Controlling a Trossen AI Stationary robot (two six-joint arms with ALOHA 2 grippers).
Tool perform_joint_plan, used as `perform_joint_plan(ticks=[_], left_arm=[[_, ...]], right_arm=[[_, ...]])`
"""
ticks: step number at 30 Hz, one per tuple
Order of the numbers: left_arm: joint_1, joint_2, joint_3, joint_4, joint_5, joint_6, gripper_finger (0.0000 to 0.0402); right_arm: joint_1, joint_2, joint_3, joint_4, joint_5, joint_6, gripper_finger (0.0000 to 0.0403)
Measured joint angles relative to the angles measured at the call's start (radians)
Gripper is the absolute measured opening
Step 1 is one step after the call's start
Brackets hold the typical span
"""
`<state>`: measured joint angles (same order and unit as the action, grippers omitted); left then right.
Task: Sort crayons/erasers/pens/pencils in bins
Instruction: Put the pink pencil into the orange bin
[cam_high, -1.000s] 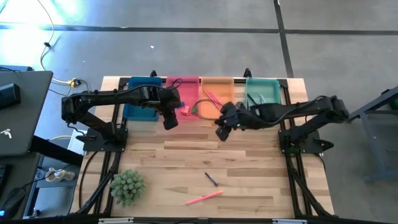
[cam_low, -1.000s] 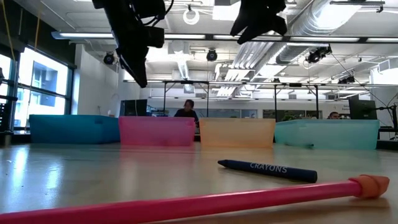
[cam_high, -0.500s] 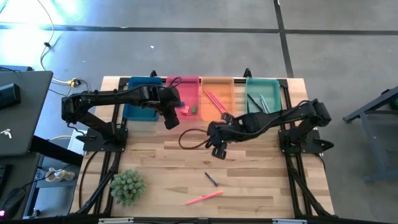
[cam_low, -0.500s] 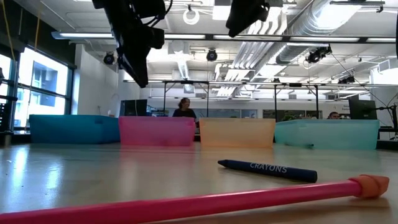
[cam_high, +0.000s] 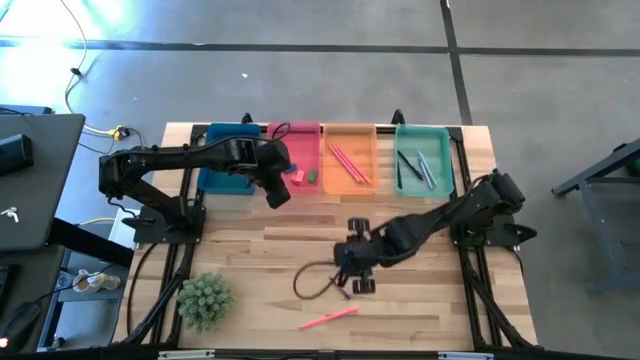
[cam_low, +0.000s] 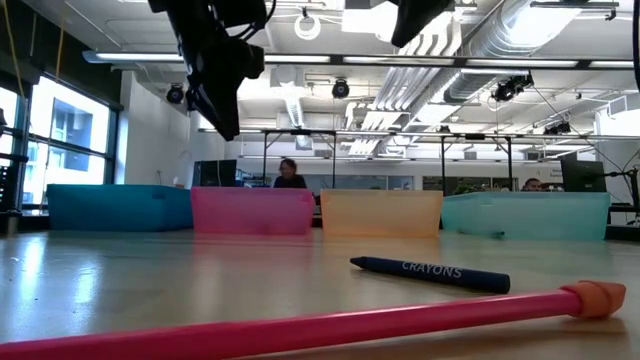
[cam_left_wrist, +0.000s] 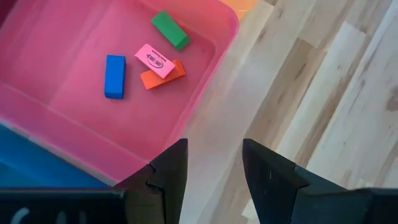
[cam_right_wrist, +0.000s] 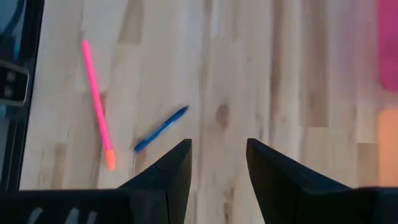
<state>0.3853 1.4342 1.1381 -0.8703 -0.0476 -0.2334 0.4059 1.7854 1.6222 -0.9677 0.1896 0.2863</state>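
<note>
Swung down from the bins, right gripper (cam_high: 352, 283), open and empty, hovers above the blue crayon (cam_right_wrist: 160, 129).

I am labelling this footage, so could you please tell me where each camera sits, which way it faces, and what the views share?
High view: overhead, straight down on the table, both arms and four bins.
Low view: tabletop height, level across the blue crayon and pink pencil; arms hang from above.
Left wrist: over the pink bin with erasers; own open fingers.
Right wrist: over crayon and pencil; own open fingers.
Shared: high, low and right wrist show the crayon.
</note>
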Motion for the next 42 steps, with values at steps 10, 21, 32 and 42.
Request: perform_joint_plan(ticks=[10,21,32,42], left_arm=[[-0.069,0.009,0.0,-0.001,-0.066,-0.002,0.014],[-0.12,0.009,0.0,-0.001,-0.077,-0.064,0.014],[-0.161,0.009,0.0,-0.001,-0.077,-0.108,0.014],[-0.173,0.009,0.0,-0.001,-0.078,-0.134,0.014]], right_arm=[[0.099,0.108,-0.001,0.035,-0.022,-0.033,0.0145],[0.18,0.181,-0.001,0.115,-0.045,-0.022,0.0145],[0.233,0.266,-0.002,0.123,-0.052,-0.023,0.0145],[0.233,0.325,-0.002,0.133,-0.052,-0.025,0.0145]])
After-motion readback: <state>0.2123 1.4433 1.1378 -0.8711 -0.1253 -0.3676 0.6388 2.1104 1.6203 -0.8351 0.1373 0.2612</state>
